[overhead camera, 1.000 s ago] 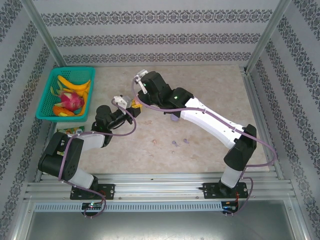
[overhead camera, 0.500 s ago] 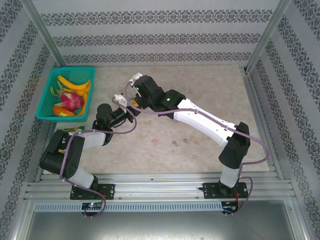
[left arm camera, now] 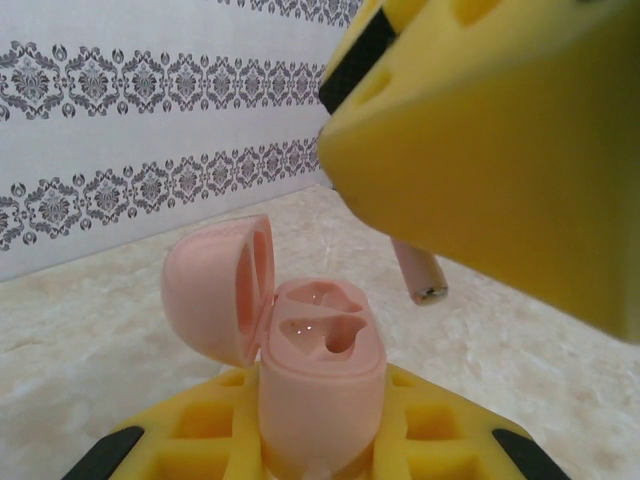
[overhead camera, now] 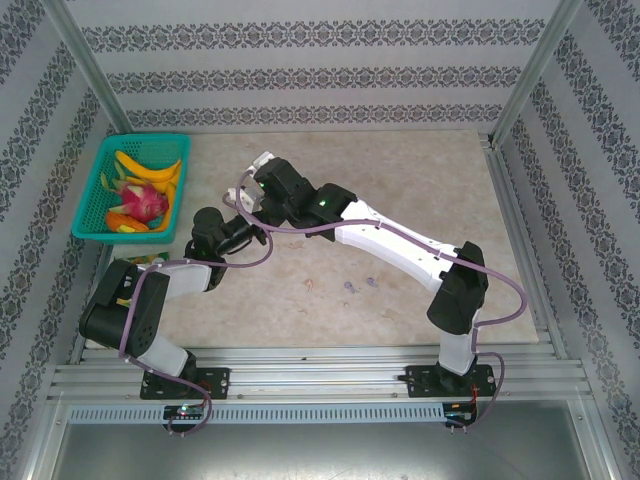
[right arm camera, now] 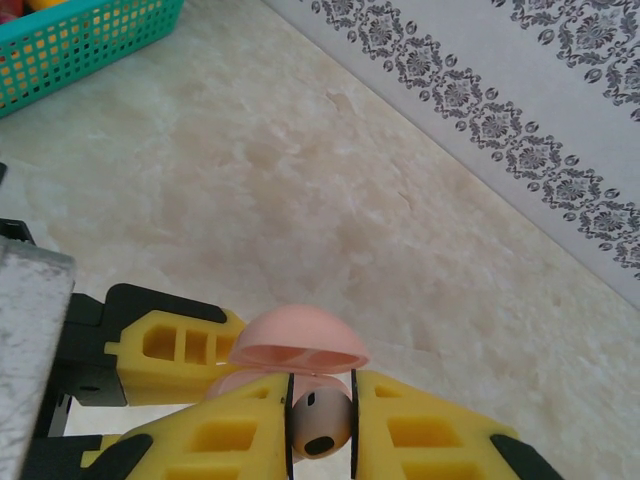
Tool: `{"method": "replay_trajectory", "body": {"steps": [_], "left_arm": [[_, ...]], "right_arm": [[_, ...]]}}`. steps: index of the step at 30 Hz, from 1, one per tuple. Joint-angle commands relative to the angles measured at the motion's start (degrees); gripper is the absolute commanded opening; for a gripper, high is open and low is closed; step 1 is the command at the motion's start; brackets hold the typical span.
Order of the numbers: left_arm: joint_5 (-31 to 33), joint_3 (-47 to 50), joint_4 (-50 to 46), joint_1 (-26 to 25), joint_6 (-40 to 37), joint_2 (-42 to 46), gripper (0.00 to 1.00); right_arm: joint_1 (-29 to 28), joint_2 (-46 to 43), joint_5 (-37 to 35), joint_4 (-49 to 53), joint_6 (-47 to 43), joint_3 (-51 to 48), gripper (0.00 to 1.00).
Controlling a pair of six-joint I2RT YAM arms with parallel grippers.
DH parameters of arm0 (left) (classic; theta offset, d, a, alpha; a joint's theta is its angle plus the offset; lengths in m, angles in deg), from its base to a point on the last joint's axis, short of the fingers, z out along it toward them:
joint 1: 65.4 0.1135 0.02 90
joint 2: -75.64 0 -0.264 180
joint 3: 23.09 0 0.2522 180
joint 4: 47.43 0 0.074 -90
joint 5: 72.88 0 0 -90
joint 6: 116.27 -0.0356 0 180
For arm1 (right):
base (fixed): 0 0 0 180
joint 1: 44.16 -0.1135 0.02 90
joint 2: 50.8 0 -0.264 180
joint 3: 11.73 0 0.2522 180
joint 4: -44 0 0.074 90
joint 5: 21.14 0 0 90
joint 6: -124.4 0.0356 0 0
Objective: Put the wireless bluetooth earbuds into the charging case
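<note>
The right end effector pinches a pale pink plastic earbud, stem pointing down and slightly tilted, just above the pink charging case that the left end effector grips upright. The case lid stands open sideways; a green fruit basket is well apart.

Right tool shifted left (earbud pinched), seemingly over case.

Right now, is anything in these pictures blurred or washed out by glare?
Left wrist view: the big yellow plastic finger at upper right is close and soft, while the open pale pink charging case is sharp, with small glints in its sockets. Right wrist view: the pale pink earbud is in focus. Top external view: even light, no glare.
</note>
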Motion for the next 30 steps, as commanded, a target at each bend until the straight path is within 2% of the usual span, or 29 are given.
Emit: {"method": "replay_trajectory", "body": {"steps": [1,22,30], "left_arm": [[-1.4,-1.6,3.8,-0.8,1.3,0.4,0.0],[-2.1,-2.2,3.9,-1.2,2.3,1.6,0.0],[-1.2,-1.9,3.1,-1.4,1.6,1.4,0.0]], "right_arm": [[-0.5,0.6,-2.1,0.7,-0.1,1.4,0.21],[-0.1,1.4,-2.2,0.4,2.6,0.6,0.19],[1.1,-3.8,-0.6,0.4,7.4,-3.3,0.18]]}}
